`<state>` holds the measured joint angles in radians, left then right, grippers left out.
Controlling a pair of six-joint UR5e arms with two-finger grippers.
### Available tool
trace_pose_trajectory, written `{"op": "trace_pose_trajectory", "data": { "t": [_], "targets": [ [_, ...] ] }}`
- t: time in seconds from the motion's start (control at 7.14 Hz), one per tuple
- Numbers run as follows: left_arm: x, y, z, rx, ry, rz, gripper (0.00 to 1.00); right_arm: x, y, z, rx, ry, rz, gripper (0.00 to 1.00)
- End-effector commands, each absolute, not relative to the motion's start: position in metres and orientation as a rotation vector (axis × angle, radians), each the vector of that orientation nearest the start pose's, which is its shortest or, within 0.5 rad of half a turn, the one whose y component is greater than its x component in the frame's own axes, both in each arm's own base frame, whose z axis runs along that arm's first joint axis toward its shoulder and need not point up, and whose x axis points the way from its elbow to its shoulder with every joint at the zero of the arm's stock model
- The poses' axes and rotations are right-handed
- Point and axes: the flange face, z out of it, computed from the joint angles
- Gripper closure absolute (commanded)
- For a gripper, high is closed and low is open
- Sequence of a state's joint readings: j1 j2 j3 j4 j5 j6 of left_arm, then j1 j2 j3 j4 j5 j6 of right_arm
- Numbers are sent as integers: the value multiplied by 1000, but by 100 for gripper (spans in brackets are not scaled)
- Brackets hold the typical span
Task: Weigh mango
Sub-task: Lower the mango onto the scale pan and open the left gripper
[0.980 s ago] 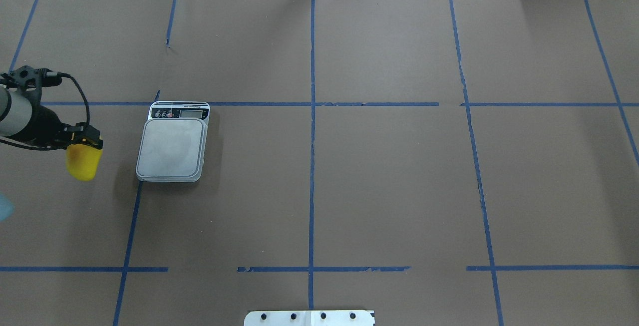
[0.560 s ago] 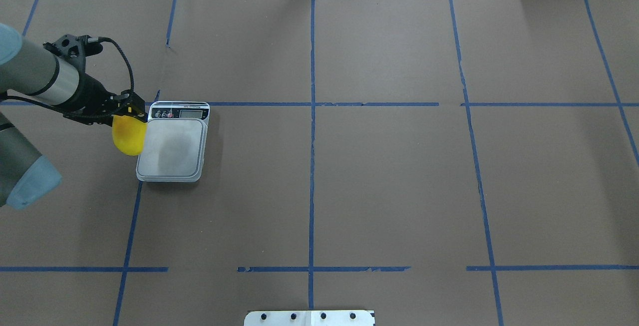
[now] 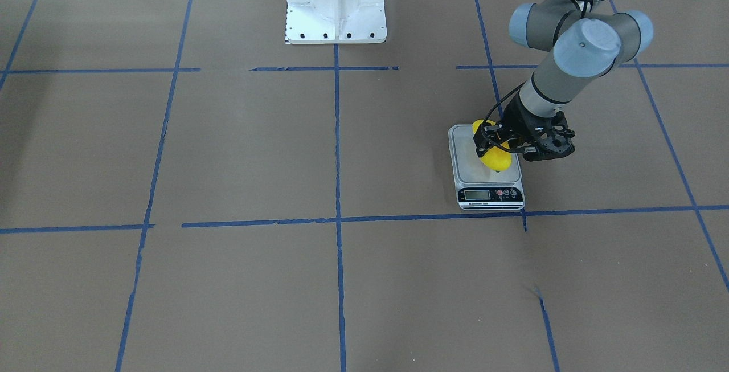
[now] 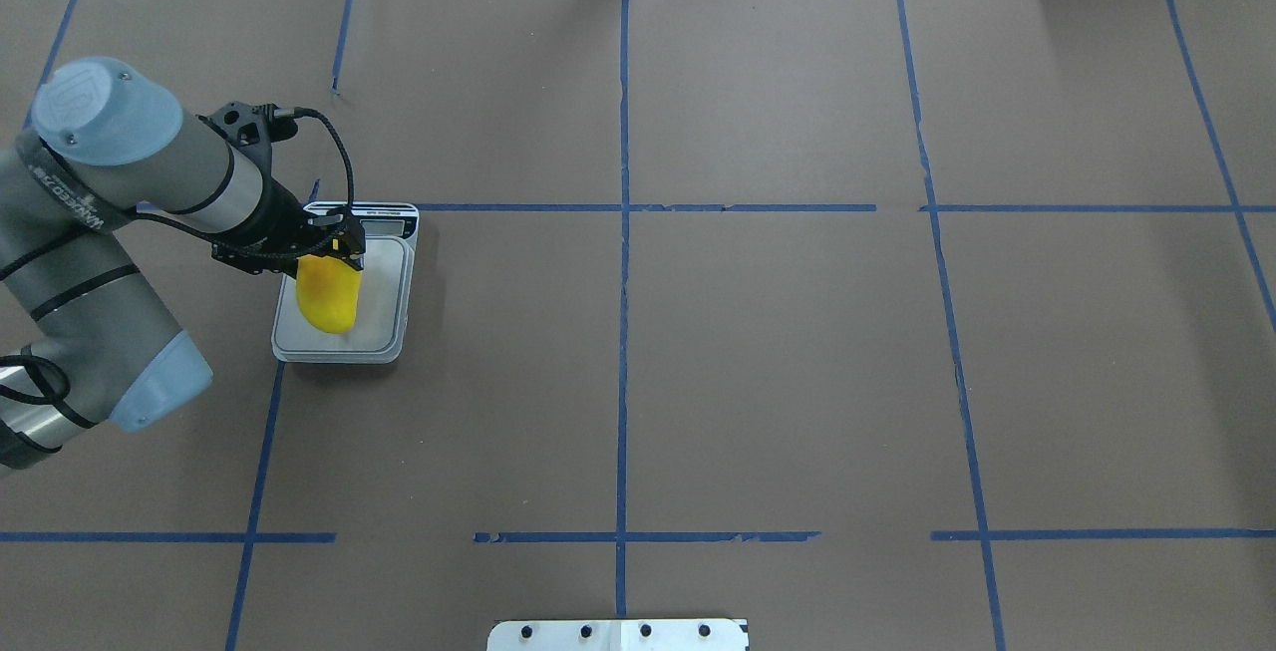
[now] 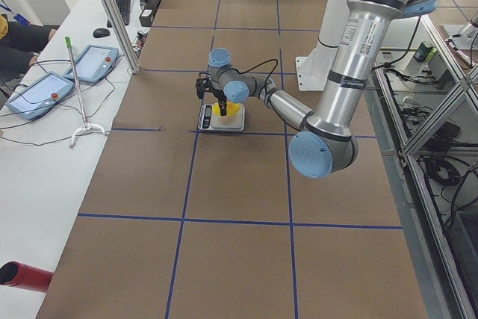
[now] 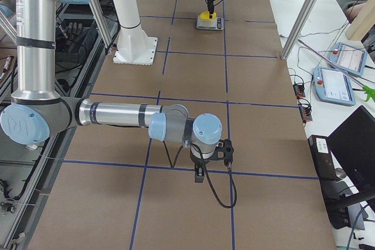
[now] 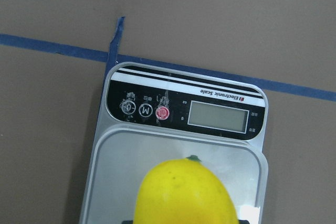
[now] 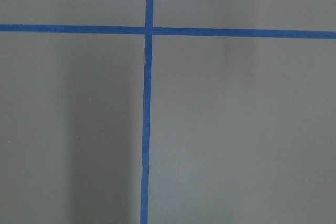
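Note:
The mango (image 4: 329, 300) is bright yellow and lies level in my left gripper (image 4: 340, 248), which is shut across its middle. It is over the silver platform of the digital scale (image 4: 384, 317), towards the platform's left half. I cannot tell whether it touches the platform. The front view shows the mango (image 3: 494, 156) and the scale (image 3: 490, 194) under the gripper (image 3: 493, 143). The left wrist view shows the mango's end (image 7: 184, 195) above the platform and the blank display (image 7: 218, 116). My right gripper (image 6: 202, 168) shows only in the right side view, low over bare paper; it is open.
Brown paper with blue tape lines (image 4: 623, 232) covers the table. The white robot base (image 3: 336, 4) stands at the robot's edge. Tablets (image 5: 45, 87) and cables lie on a side table beyond the far edge.
My left arm has swung to the right with the mango, from left of the scale to over its platform.

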<state>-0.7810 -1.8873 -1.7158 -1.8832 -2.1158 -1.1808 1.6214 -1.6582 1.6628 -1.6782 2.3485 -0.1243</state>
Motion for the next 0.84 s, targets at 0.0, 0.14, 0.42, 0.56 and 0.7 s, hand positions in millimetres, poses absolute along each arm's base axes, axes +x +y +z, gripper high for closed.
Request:
{"op": "trace_pose_trajectory", "data": {
  "t": [0.0, 0.14, 0.42, 0.56, 0.7],
  "targets": [
    [382, -487, 387, -11, 899, -149, 55, 86, -443, 665, -29, -783, -30, 0],
    [373, -491, 383, 4, 903, -160, 1, 86, -443, 665, -29, -783, -30, 0],
    [345, -500, 362, 49, 927, -181, 0, 86, -443, 665, -29, -783, -30, 0],
    [290, -519, 346, 143, 916, -133, 0, 86, -443, 665, -29, -783, -30, 0],
    [235, -525, 361, 192, 828, -49, 0, 86, -443, 665, -29, -783, -30, 0]
  ]
}}
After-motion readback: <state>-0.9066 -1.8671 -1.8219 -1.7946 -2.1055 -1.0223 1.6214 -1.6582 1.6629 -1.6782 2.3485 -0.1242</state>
